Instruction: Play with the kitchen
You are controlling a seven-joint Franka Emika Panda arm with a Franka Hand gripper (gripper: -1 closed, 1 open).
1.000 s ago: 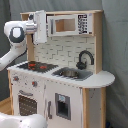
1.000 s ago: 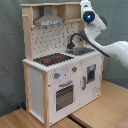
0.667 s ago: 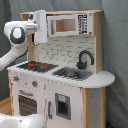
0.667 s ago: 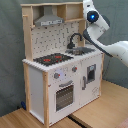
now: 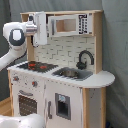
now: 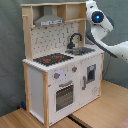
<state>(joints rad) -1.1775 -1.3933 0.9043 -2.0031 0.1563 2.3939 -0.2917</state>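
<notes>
Task status: no part of the kitchen (image 5: 62, 75) appears disturbed. The oven door (image 6: 64, 96) is closed, the hob (image 5: 37, 65) is bare, and the tap (image 5: 85, 57) stands upright over the sink (image 5: 72, 73). Judging from this, play has barely begun or is at an approach stage; every interaction with knobs, doors or tap is still open.

Location of the kitchen: in both exterior views it fills the centre of the picture and stands on a wooden floor. In the first exterior view the hob lies at about 9 o'clock from the sink, and the microwave (image 5: 70, 24) sits at 12 o'clock above the tiled back wall. In the second exterior view the grey hood (image 6: 49, 20) is at 12 o'clock above the hob.

Arm pose: the arm (image 5: 15, 40) enters from the first exterior view's left, with the elbow raised and the wrist level with the upper shelf. The gripper (image 5: 41, 30) hangs at the top corner of the kitchen, at about 12 o'clock from the hob, close to the side post. In the second exterior view the same end of the arm sits at 1 o'clock, in front of the top corner.

Jaw state: cannot be told; the fingertips are not distinguishable in either view.
</notes>
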